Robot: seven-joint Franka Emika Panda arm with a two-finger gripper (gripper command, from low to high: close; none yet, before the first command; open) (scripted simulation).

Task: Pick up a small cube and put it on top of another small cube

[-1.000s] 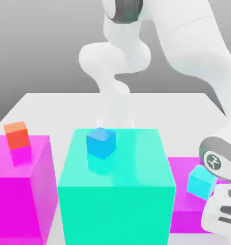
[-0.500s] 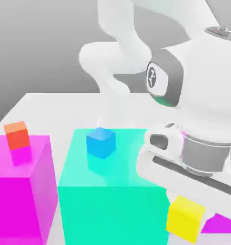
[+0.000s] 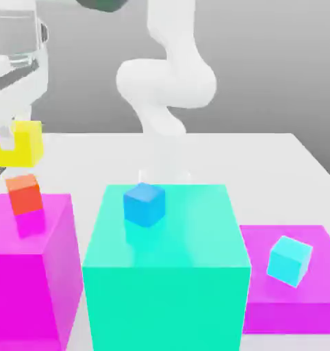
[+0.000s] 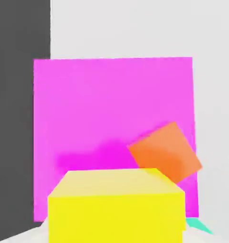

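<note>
My gripper (image 3: 16, 140) is at the exterior view's far left, shut on the small yellow cube (image 3: 20, 144) and holding it in the air. The cube hangs just above the small orange-red cube (image 3: 25, 194), with a narrow gap between them. That orange-red cube rests on the tall magenta block (image 3: 31, 267). From the hand view, the yellow cube (image 4: 116, 206) sits close to the camera, and the orange-red cube (image 4: 166, 152) lies turned at an angle on the magenta block's top face (image 4: 97, 109), partly hidden behind the yellow one.
A big teal block (image 3: 166, 274) stands in the middle with a small blue cube (image 3: 144, 204) on top. A low magenta block (image 3: 291, 295) at the exterior view's right carries a small cyan cube (image 3: 289, 260). The arm's white base (image 3: 166, 89) rises behind the teal block.
The gripper has carried the yellow cube from low at the exterior view's right, up and across to the far left, above the orange-red cube. The other cubes have not moved.
</note>
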